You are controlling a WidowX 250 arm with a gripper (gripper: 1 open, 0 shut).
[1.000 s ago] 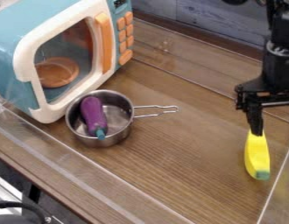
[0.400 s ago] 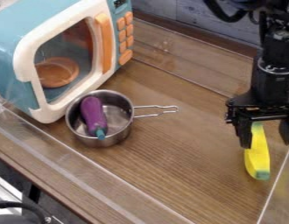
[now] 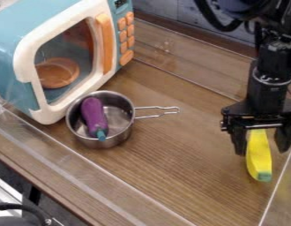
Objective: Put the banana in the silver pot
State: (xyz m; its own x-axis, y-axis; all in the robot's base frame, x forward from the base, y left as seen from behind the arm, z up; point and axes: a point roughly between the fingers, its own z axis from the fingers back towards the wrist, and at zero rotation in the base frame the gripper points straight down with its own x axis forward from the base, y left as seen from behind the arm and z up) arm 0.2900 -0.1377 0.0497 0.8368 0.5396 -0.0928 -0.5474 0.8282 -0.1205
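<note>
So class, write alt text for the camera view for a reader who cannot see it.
A black robot arm's open end effector points down over a yellow banana lying on a wooden table, its fingers either side of the banana's upper end. To the left, a silver pot holds a purple eggplant, in front of a toy microwave with an orange plate inside.

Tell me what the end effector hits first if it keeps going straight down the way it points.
Most likely the banana: the open end effector points down with its fingers straddling the banana's upper end on the wooden table. Depth is hard to judge from this single view.
</note>
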